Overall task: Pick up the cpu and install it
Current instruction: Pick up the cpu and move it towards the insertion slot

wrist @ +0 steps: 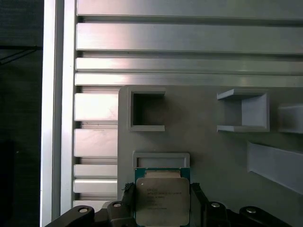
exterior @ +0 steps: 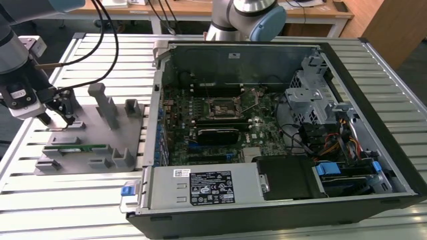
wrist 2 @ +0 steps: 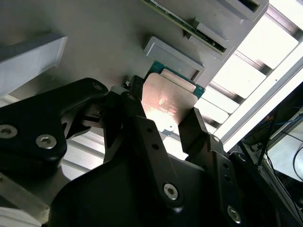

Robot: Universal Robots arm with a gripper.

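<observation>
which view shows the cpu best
The first wrist view: the cpu lies square-on, its metal top and green edge plain. The second wrist view shows it slanted, partly behind the pincer. In the exterior view it is too small to tell.

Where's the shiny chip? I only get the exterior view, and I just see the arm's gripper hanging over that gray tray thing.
Observer: In both wrist views the cpu sits right at the gripper, silver top showing.
Operator: Is it sitting against something?
Observer: No. In the first wrist view its green edge only overlaps a small raised gray frame on the gray fixture plate.
</observation>
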